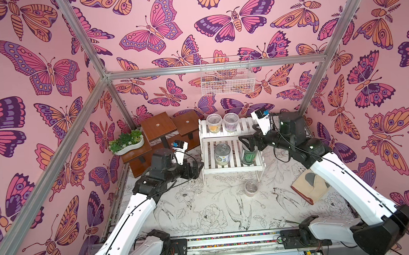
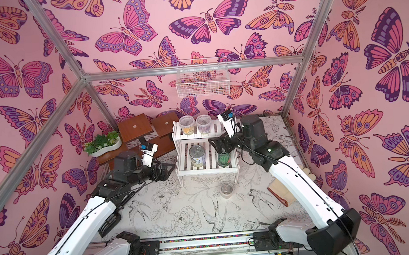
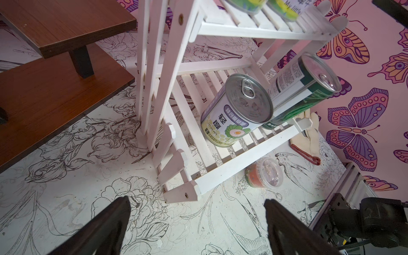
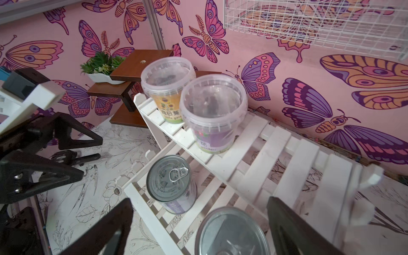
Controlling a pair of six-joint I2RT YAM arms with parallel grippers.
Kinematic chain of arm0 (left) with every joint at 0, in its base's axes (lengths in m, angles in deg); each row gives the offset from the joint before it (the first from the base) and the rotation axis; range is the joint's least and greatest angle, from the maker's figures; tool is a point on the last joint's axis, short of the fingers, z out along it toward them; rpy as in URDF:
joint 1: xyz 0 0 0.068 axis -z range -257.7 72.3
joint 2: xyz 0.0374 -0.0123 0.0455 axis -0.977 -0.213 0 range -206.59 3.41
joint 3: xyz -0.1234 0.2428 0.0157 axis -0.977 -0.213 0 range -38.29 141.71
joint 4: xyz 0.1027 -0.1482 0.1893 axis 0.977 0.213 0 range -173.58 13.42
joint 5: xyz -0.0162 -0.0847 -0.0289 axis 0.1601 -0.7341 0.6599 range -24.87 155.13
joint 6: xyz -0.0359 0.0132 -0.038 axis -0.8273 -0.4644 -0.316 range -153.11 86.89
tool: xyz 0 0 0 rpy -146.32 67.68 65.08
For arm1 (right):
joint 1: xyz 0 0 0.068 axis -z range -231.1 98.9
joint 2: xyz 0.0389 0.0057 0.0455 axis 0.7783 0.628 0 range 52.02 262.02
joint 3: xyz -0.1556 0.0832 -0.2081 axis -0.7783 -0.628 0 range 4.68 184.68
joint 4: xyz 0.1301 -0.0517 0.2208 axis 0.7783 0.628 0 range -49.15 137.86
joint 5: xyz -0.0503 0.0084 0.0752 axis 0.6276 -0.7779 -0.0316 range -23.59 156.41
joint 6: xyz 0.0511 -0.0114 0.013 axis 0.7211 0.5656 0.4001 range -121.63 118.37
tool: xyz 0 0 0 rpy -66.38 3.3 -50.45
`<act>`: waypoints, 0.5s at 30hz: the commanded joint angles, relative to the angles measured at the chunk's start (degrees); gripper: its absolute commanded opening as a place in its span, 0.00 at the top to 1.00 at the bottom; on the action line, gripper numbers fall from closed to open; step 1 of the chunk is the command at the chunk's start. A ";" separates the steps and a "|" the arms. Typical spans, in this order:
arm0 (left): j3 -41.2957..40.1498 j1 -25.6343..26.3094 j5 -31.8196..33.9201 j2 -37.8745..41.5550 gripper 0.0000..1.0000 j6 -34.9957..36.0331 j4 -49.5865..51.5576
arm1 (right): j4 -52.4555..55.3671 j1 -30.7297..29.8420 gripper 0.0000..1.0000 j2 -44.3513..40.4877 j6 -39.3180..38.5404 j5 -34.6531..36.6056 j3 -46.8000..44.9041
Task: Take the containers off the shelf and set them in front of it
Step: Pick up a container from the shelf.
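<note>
The spread fingers of my right gripper are above the green-striped can, with nothing between them. The jaws are wide apart, clear of its top. That can stands upright at the right end of the lower tier of the white slatted shelf. The pale-labelled can stands upright just to its left on the same tier. On the top tier, the yellow tub and the purple tub stand side by side at the left end, lids on.

My left gripper is released too, fingers wide and holding nothing, over bare tabletop just off the shelf's front left corner. The orange tub is already down on the table, upright, in front of the shelf near its front right leg.

Further out, a glove lies at the right of the white tabletop, which is drawn with birds and flowers. Left of the shelf is a brown stepped stand with a white planter of succulents on a lower step. A white wire basket hangs on the back wall of pink butterfly wallpaper.
</note>
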 commanded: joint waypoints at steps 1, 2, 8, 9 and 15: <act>0.55 0.33 -1.22 0.39 0.01 0.82 0.37 | -4.04 0.83 0.02 2.93 -1.51 -6.66 3.05; 0.32 0.33 -1.14 0.62 0.00 0.81 0.36 | -4.54 1.01 0.02 4.03 -1.66 -6.87 3.65; -0.68 0.33 -0.63 1.25 0.01 0.81 0.40 | -7.31 1.19 0.02 8.53 -1.50 -7.85 6.22; -0.70 0.34 -0.54 1.25 0.01 0.80 0.37 | -7.58 1.17 0.02 9.01 -1.48 -7.89 6.57; -0.61 0.24 -0.08 0.81 0.00 0.99 0.31 | -8.31 1.15 0.02 12.42 -1.84 -5.89 10.01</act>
